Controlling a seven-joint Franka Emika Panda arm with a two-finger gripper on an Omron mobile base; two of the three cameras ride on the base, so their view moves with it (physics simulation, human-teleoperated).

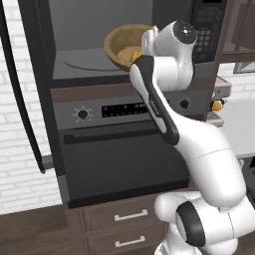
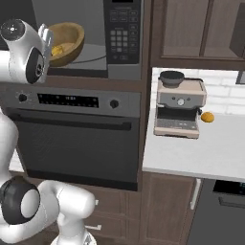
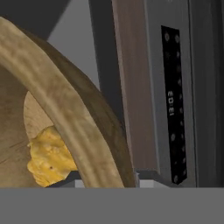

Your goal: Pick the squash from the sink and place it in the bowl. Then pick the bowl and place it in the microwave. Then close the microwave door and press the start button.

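The light-brown wooden bowl [image 1: 121,44] hangs tilted at the open microwave [image 1: 84,30], over the right side of its turntable [image 1: 87,64]. The yellow squash [image 1: 131,54] lies inside the bowl. My gripper [image 1: 148,42] is shut on the bowl's right rim. From the right base view, the bowl [image 2: 68,39] and the squash [image 2: 58,50] sit just past my gripper [image 2: 46,35]. In the hand view the bowl's rim [image 3: 57,105] curves close up, with the squash [image 3: 47,158] behind it. The microwave door [image 1: 20,84] stands swung open at the left. The sink is out of view.
The microwave keypad [image 2: 121,36] is right of the cavity. Below it is a knobbed oven [image 2: 76,139] with a bar handle, and drawers [image 1: 130,216] under that. To the right, a counter [image 2: 201,153] carries a coffee machine [image 2: 179,103] and a small orange thing [image 2: 207,116].
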